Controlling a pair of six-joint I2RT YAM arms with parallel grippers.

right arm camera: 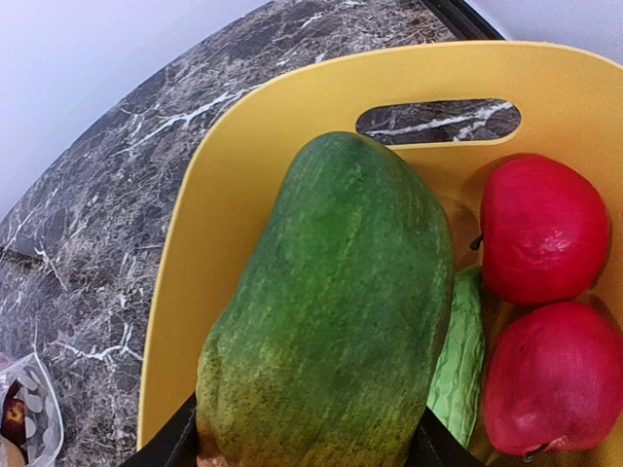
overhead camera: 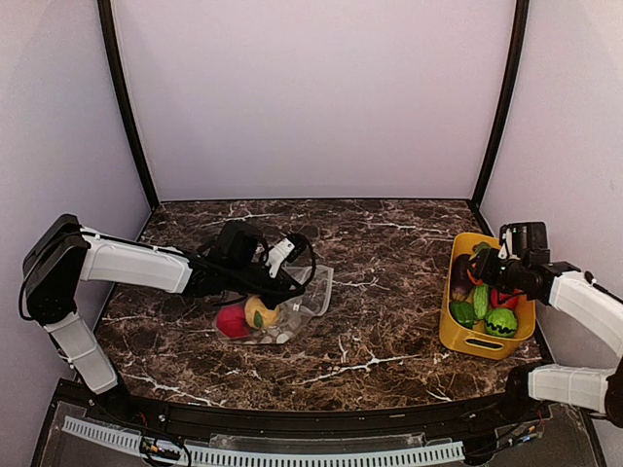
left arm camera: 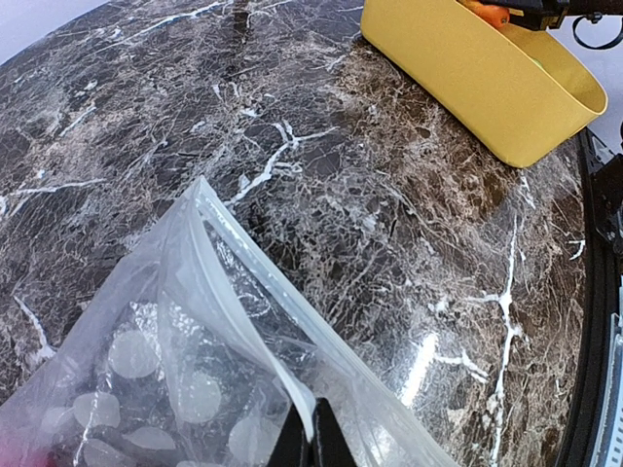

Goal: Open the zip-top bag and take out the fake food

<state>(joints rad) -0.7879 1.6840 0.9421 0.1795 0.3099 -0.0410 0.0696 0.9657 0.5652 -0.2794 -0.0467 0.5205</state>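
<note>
The zip-top bag [overhead camera: 297, 300] lies at the table's middle left, clear with white dots. A red fruit [overhead camera: 232, 321] and a yellow-orange fruit [overhead camera: 261, 312] sit inside it. My left gripper [overhead camera: 284, 285] is shut on the bag's mouth edge. In the left wrist view its jaws [left arm camera: 313, 440] pinch the zip strip [left arm camera: 255, 282], and the bag [left arm camera: 165, 360] spreads to the left. My right gripper [overhead camera: 489, 269] is over the yellow bin [overhead camera: 458, 336], shut on a green toy papaya [right arm camera: 336, 311]. The bag [right arm camera: 34, 409] shows small at the right wrist view's lower left, with a dark maroon fruit [right arm camera: 14, 414] in it.
The yellow bin [right arm camera: 219, 185] at the right edge holds two red fruits [right arm camera: 543, 229], a light green vegetable [right arm camera: 458, 365] and, in the top view, a purple eggplant [overhead camera: 460, 271] and green vegetables [overhead camera: 501, 322]. The bin also shows in the left wrist view [left arm camera: 477, 83]. Walls enclose the table.
</note>
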